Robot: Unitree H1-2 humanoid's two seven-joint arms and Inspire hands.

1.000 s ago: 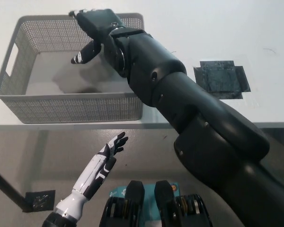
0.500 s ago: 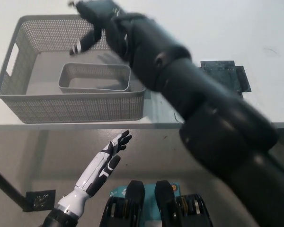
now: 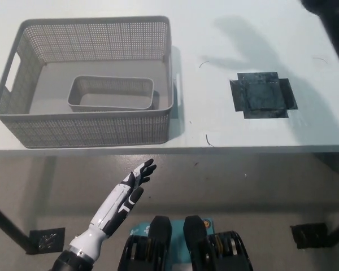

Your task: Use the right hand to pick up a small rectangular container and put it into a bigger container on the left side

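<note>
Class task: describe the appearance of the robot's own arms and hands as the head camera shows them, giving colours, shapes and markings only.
The left hand is slim and white with black panels on its back and dark fingertips, on a white forearm ending in a dark cuff. Of the right arm only a smooth black shape shows at the top right edge; its hand is out of view.

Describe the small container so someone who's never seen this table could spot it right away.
Look at the white table, then the big grey mesh basket on its left side. The small container lies inside, near the front wall: a low grey rectangular mesh tray, the only thing in the basket.
</note>
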